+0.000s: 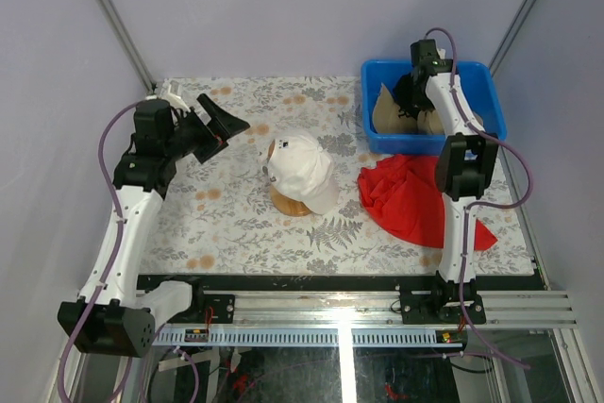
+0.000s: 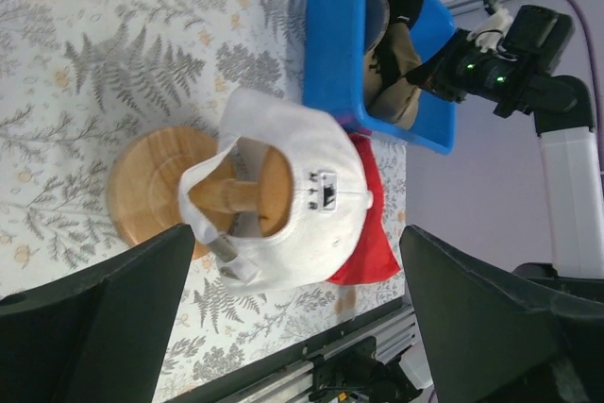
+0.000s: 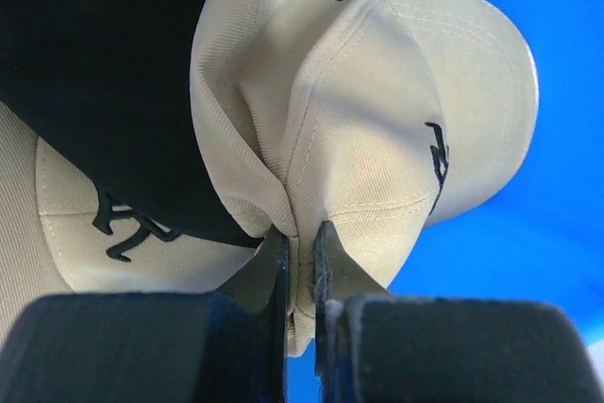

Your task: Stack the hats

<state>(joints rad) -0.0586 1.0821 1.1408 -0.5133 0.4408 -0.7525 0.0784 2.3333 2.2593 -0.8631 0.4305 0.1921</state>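
Overhead: bright, even, diffuse light. Only faint soft shadows on the surface (image 1: 236,224); white glare streak on the near metal rail (image 1: 340,301).
Left wrist: background sharp, my left pincer (image 2: 297,252) dark and soft-edged.
Right wrist: tan cap (image 3: 377,139) crisp, black cap (image 3: 104,73) a featureless dark, my right pincer (image 3: 302,247) blurred.

White arms (image 1: 123,233), black joints (image 1: 462,162), purple cables (image 1: 104,143)
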